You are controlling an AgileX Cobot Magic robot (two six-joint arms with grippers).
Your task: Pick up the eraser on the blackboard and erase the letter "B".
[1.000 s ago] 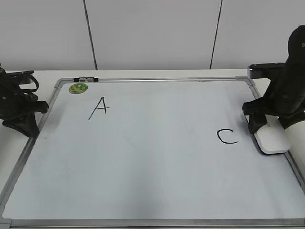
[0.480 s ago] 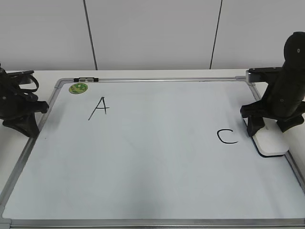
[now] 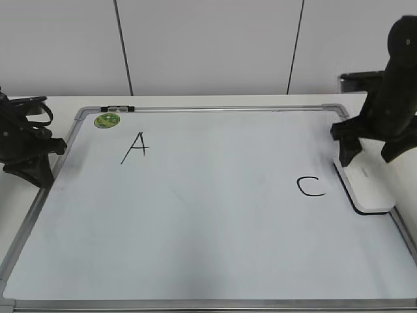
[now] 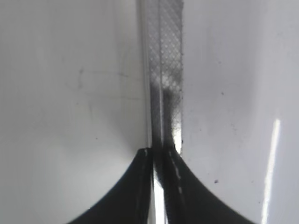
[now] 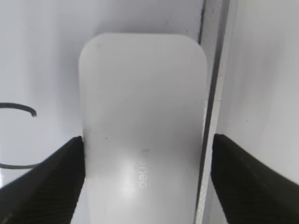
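Observation:
The white eraser lies flat on the whiteboard at its right edge, next to the black "C". My right gripper hovers just above the eraser's far end, open, with a finger on each side and not touching it. In the right wrist view the eraser fills the space between the open fingers, with the board frame to its right. No letter "B" shows; the board between "A" and "C" is blank. My left gripper is shut at the board's left frame.
A round green magnet sits at the board's far left corner, beside a small black and silver piece on the top frame. The board covers most of the white table; a wall stands behind.
My right gripper has risen from low around the eraser and shifted a little towards the far edge. The eraser stays on the board. The left arm has not moved.

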